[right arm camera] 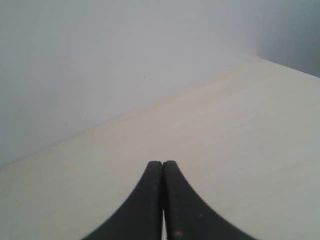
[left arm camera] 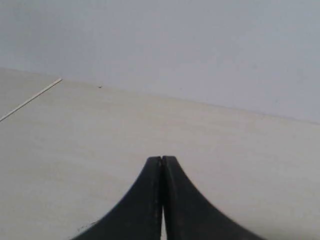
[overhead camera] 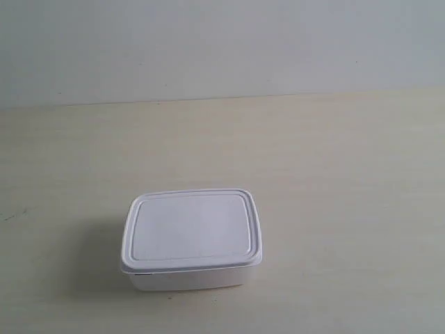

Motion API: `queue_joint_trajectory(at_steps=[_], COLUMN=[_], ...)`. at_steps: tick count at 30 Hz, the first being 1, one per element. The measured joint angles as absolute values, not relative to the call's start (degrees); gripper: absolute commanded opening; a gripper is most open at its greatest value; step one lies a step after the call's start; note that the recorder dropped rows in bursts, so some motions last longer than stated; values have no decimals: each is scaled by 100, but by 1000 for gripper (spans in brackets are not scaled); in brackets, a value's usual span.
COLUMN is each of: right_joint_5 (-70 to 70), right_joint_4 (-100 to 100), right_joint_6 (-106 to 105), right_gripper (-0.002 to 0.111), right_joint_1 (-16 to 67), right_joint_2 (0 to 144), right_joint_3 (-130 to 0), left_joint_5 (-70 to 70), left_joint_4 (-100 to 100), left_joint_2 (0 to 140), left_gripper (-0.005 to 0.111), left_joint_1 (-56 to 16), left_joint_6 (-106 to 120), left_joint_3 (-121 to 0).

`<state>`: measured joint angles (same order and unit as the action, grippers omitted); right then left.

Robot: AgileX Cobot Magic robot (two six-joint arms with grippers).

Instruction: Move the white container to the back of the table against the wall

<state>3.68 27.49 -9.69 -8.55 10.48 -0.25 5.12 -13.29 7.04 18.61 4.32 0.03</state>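
White container (overhead camera: 191, 236), lid on, resting on the table (overhead camera: 348, 174) in the lower centre of the exterior frame, slightly left of the midline and well apart from the wall (overhead camera: 222, 42), which fills the upper band. Left gripper (left arm camera: 162, 161): black fingers pressed together, gripping nothing, above the table and facing the wall. Right gripper (right arm camera: 162, 164): likewise closed tip to tip and empty
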Motion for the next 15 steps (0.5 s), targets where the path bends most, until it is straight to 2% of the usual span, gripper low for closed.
queue_joint_trajectory(at_steps=[9,15], right_joint_5=[-548,-471], right_joint_4=[3007,3015], right_joint_6=[-917,-882], right_gripper=[0,0], right_joint_1=[-855,-855], right_joint_2=[1048,1048], right_joint_3=[-25,-25], left_joint_5=[92,0], left_joint_4=[-2056,-2443], left_joint_2=[704,704], left_gripper=[0,0], left_joint_1=[1861,1861], left_joint_6=[-549,-1442], left_joint_3=[3,3])
